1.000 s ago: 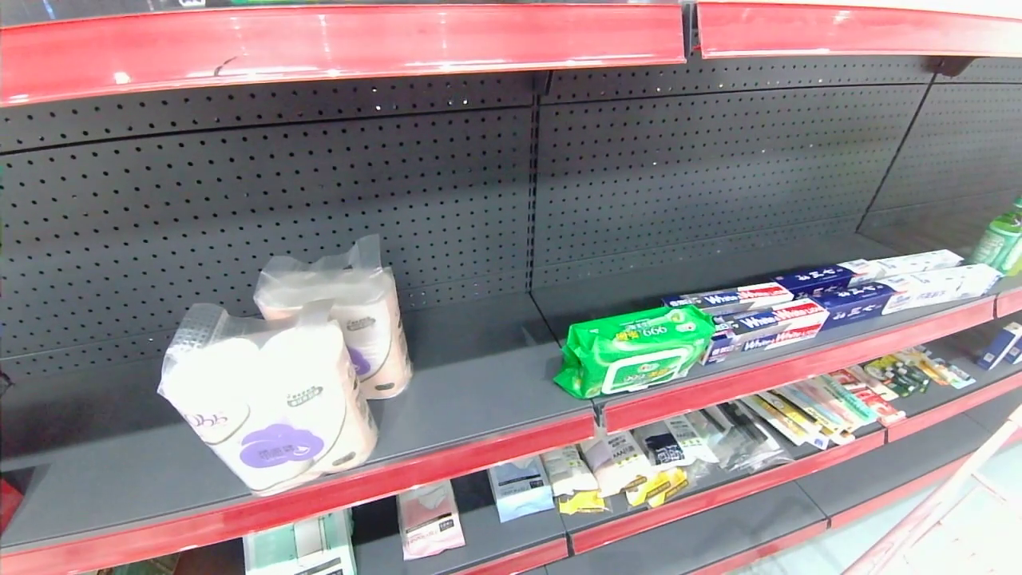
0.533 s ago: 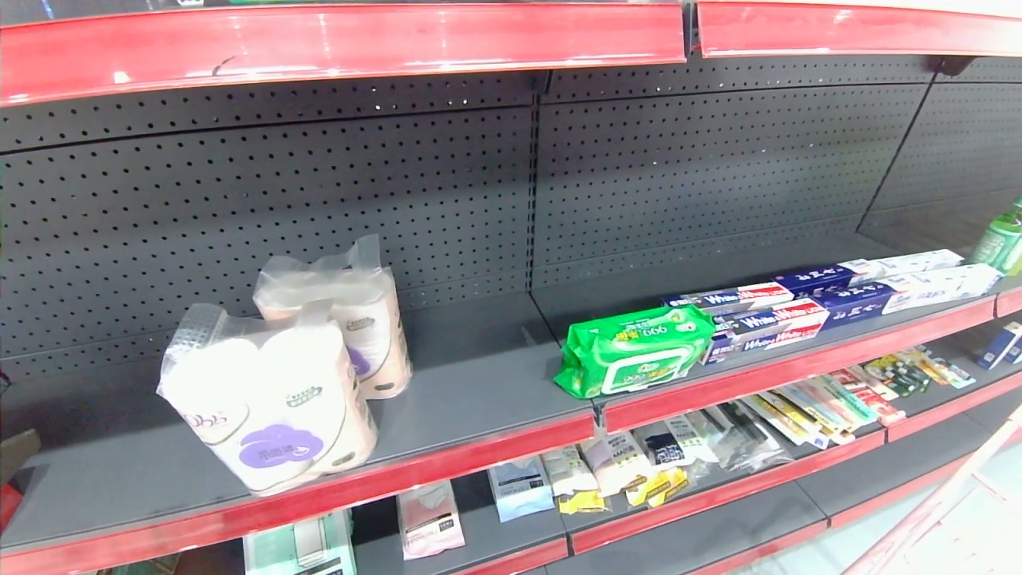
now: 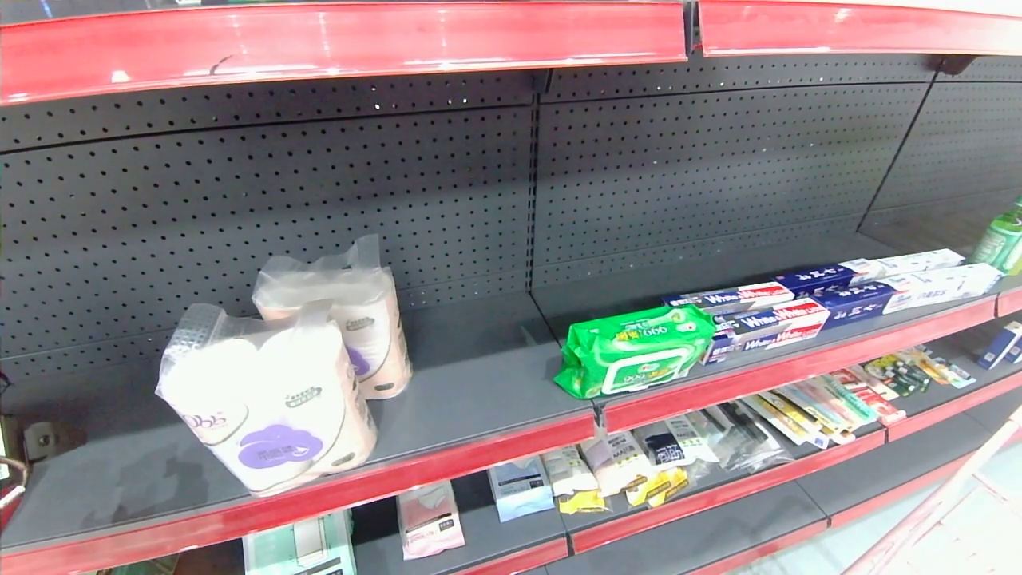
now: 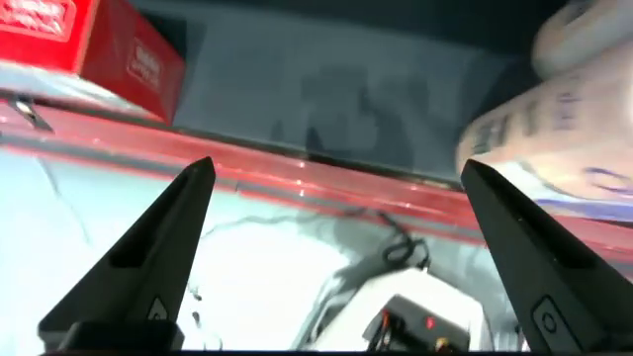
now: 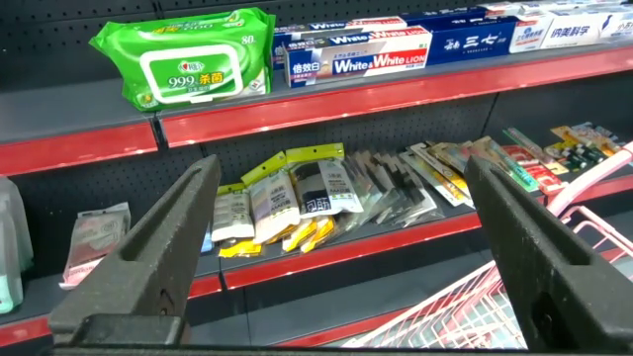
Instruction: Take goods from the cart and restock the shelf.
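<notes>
1. Here, the left gripper hangs at the red front lip of the shelf, its jaws spread wide with nothing between them. We see a red box on the deck beyond.
2. The right gripper likewise gapes empty, facing the lower tiers above the cart.
3. Two toilet-roll packs stand on the shelf's left part, the front pack at the lip and the rear pack just behind it.
4. To the right, a green wet-wipes pack lies touching the toothpaste boxes.
</notes>
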